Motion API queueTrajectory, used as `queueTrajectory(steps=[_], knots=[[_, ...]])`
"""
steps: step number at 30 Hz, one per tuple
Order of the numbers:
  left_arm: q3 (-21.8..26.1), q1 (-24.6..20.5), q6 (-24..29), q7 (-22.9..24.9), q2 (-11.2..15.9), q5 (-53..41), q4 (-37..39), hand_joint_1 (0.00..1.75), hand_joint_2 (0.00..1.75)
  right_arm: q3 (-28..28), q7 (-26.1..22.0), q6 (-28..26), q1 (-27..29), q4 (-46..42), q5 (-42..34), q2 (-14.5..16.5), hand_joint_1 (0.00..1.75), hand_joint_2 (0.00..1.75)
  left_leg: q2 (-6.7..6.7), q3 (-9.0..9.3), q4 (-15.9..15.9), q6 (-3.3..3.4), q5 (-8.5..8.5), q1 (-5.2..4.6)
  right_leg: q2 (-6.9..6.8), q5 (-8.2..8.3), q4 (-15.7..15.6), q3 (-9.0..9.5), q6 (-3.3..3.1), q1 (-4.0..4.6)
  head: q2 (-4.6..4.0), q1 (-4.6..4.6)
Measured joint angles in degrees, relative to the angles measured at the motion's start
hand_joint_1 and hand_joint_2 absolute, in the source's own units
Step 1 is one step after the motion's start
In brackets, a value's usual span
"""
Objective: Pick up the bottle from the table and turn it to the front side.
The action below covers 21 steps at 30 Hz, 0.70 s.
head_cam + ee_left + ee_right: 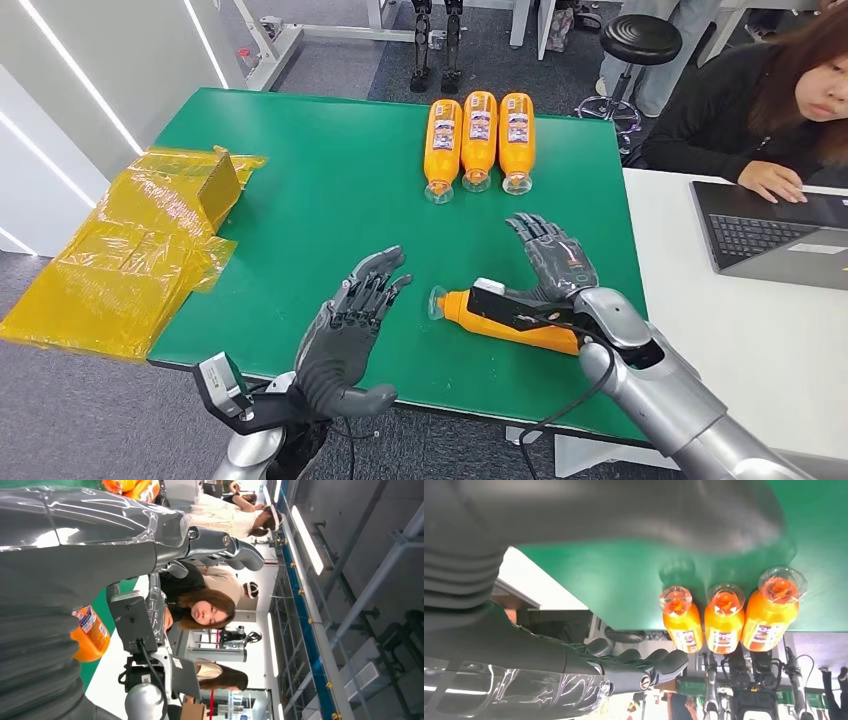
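Bottles: four, all of opaque orange plastic.
Row: three bottles [479,140] lie side by side at the table's [330,200] far edge.
Task bottle [500,318]: lying on its side, label hidden, under the right wrist.
Left hand [350,335]: fingers spread, empty.
Right hand [553,258]: fingers spread, empty, above the bottle.

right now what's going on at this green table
A humanoid robot is working on an orange bottle lying on its side on the green table. Its left hand and right hand are open on either side of it, neither holding it. Three more orange bottles lie in a row at the far edge. A person sits at a laptop on the right.
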Motion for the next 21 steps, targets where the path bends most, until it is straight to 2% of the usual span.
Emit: queueTrajectory(steps=[5,8,15,21], knots=[[0.01,-0.63,-0.4,-0.04,-0.28,-0.02,0.79,0.0,1.75,0.42,0.31,-0.29,0.0,0.24,-0.55,-0.35,0.0,1.75,0.0,0.0,0.01,0.0,0.0,0.0,0.0,0.0,0.0,0.0,0.0,0.0,0.0,-0.01],[0.01,-0.92,-0.57,-0.07,-0.34,0.02,1.27,0.0,1.75,0.63,0.52,1.74,-0.03,0.46,-2.2,-0.68,0.0,1.75,0.0,0.0,0.01,0.0,0.0,0.0,0.0,0.0,0.0,0.0,0.0,0.0,0.0,-0.01],[0.01,-1.68,-1.51,-0.41,-0.4,0.07,2.32,0.0,1.75,1.01,0.69,12.18,-0.73,1.8,-10.47,-1.29,0.0,1.75,0.0,-0.01,0.01,0.0,0.0,0.0,0.0,0.0,0.0,0.01,0.0,0.0,0.0,-0.01],[0.01,-1.86,-2.06,-0.04,-0.67,-0.05,2.43,0.0,1.75,2.48,0.59,21.52,-4.99,6.0,-17.82,-1.71,0.0,1.75,0.0,-0.01,0.02,0.01,0.01,0.0,0.0,0.02,0.01,0.01,0.02,0.0,0.0,0.0]])
